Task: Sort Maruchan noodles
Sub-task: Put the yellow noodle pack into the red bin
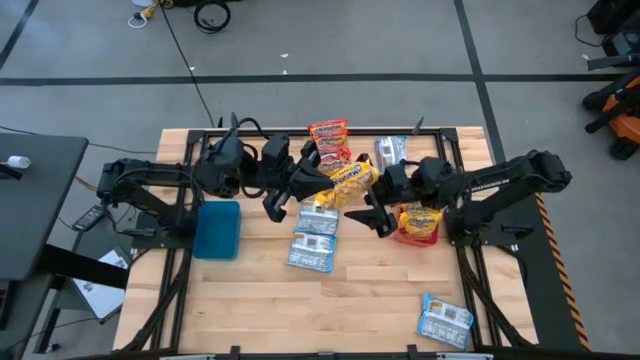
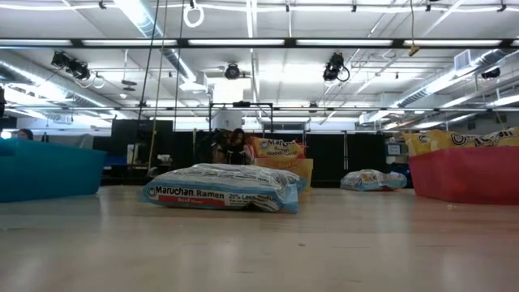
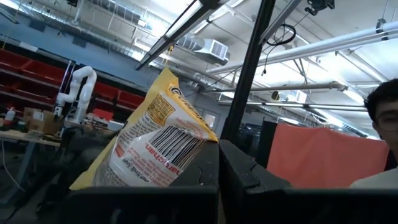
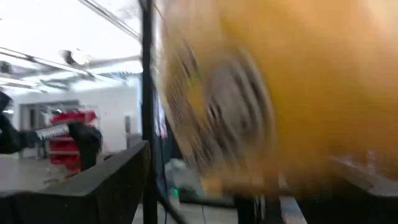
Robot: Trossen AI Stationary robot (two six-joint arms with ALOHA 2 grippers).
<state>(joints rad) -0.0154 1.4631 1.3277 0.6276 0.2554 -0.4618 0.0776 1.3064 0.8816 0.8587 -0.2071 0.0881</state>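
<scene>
A yellow-orange Maruchan packet [image 1: 352, 180] hangs in the air over the middle of the table, between both grippers. My left gripper [image 1: 325, 186] comes from the left and is shut on it. My right gripper [image 1: 373, 200] comes from the right and is open. In the right wrist view the yellow-orange packet [image 4: 273, 93] fills the picture just ahead of the right gripper [image 4: 236, 193], and I cannot tell whether they touch. The low view shows another packet [image 2: 280, 161] upright behind a blue-and-white packet [image 2: 223, 188] that lies flat on the table. My left gripper [image 3: 217, 186] pinches the yellow-orange packet between its two fingers by the edge near the barcode [image 3: 177, 163]. The fingers come level from the table's left side. The packet is lifted clear and stands up, tilted, beyond the fingertips.
A red bin [image 1: 400, 236] holding yellow-orange packets sits under my right arm, and a blue bin [image 1: 218, 230] under my left. Red-and-white packets [image 1: 328, 138] lie by the far edge. Blue-and-white packets lie at centre [image 1: 312, 250], far right [image 1: 390, 150] and near right [image 1: 445, 321].
</scene>
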